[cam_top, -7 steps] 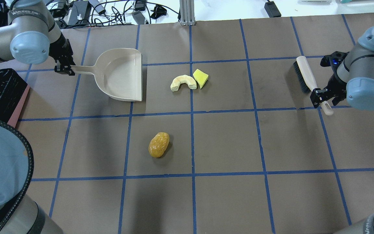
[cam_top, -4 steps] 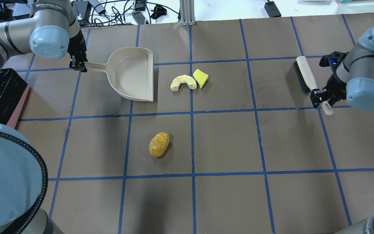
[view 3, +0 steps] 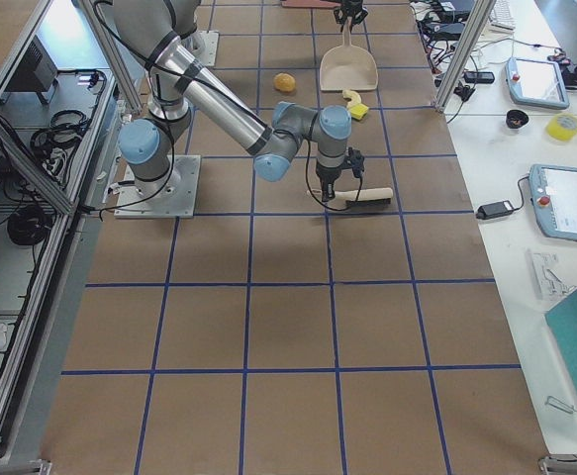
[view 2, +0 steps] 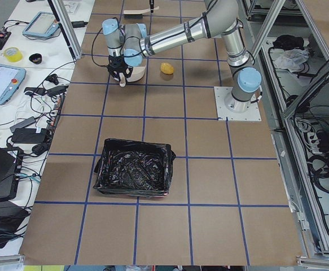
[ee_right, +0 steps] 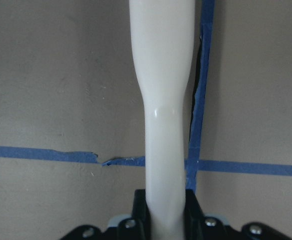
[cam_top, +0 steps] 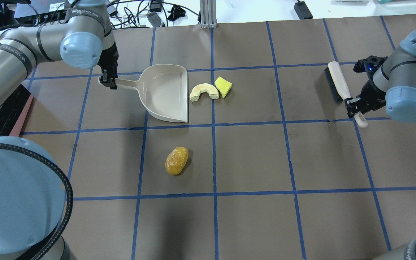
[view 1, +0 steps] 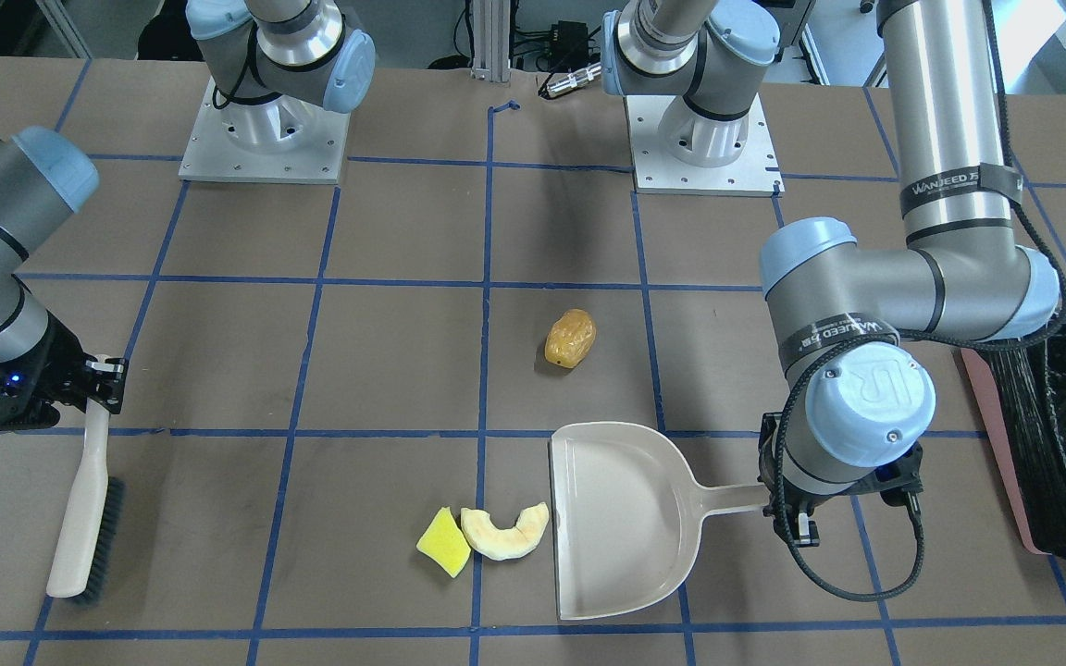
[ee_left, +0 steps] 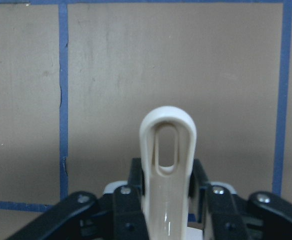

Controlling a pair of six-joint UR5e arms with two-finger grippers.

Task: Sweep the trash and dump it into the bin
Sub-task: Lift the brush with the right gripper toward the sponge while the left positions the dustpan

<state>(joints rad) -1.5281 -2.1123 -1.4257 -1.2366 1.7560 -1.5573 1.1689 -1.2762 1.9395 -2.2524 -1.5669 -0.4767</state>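
Observation:
My left gripper (cam_top: 107,80) is shut on the handle of the beige dustpan (cam_top: 166,92), whose open lip sits just left of the cream rind slice (cam_top: 203,92). The yellow wedge (cam_top: 222,86) touches the rind's right end. Nearer the robot, the golden-brown nugget (cam_top: 176,160) lies alone. At the table's right, my right gripper (cam_top: 354,106) is shut on the pale handle of a black-bristled brush (cam_top: 336,85), well away from the trash. The bin (cam_top: 22,117), pink-walled with a black bag, stands at the left edge, partly hidden by my left arm.
The brown table carries a blue tape grid (cam_top: 213,124). Cables and power bricks (cam_top: 128,12) lie beyond its far edge. Both arm bases (view 1: 704,139) stand on the robot's side. In the side view, tablets and tape rolls (view 2: 6,79) sit on a bench.
My left arm has carried the dustpan to the right, from beside the bin until its lip is next to the rind. The brush has shifted only slightly. The trash has not moved.

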